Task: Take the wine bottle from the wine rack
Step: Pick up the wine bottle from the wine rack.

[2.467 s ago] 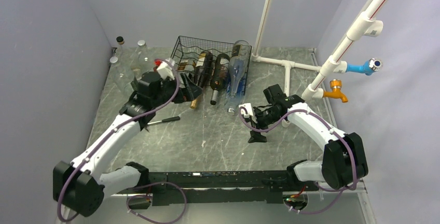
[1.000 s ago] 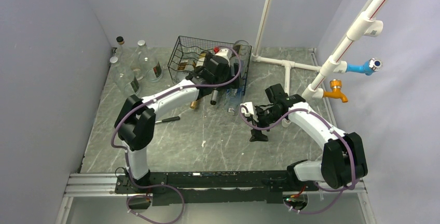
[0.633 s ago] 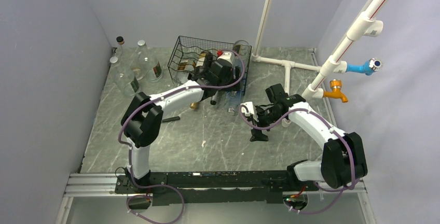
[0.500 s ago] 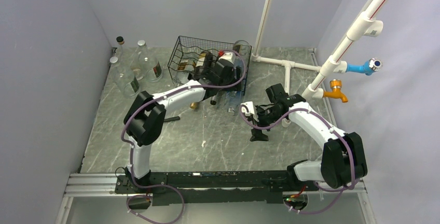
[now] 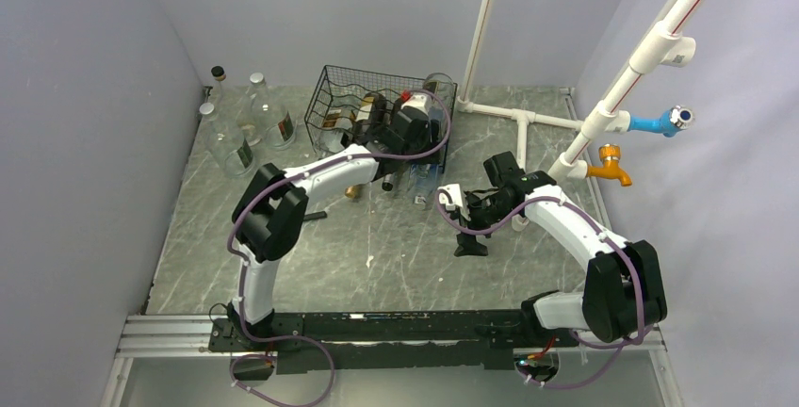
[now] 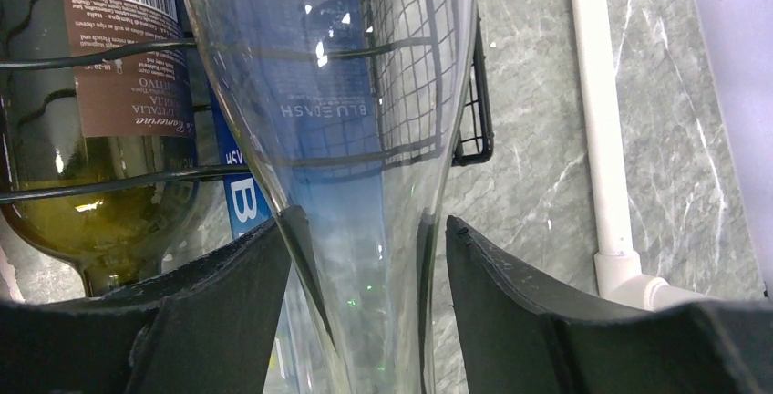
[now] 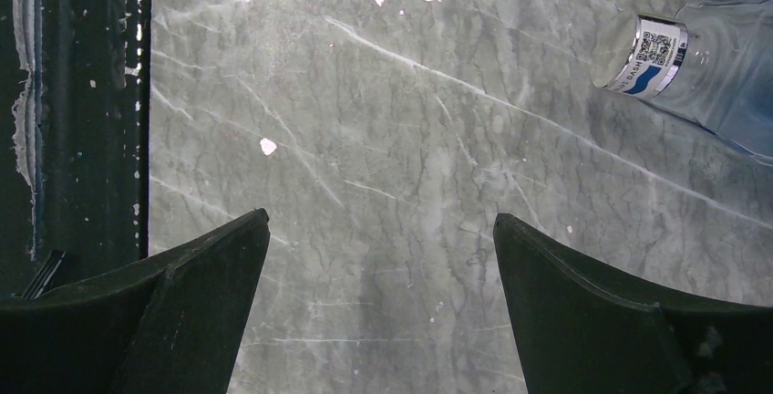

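clear wine bottle [image 6: 346,84] neck between left gripper [image 6: 365,230] fingers, can't tell if pinched, right gripper [image 7: 383,221] wide over table [image 7: 383,93]

My left gripper [image 6: 365,230] now hangs at the wine rack [image 5: 330,96] — right end, not left. Its fingers [image 6: 228,312] close in on the clear bottle [image 6: 346,93].

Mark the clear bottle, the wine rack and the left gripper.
clear bottle [image 6: 346,111], left wrist view, glass body.
wine rack [image 5: 320,92], top view, left mesh wall.
left gripper [image 6: 366,228], left wrist view, between fingertips.
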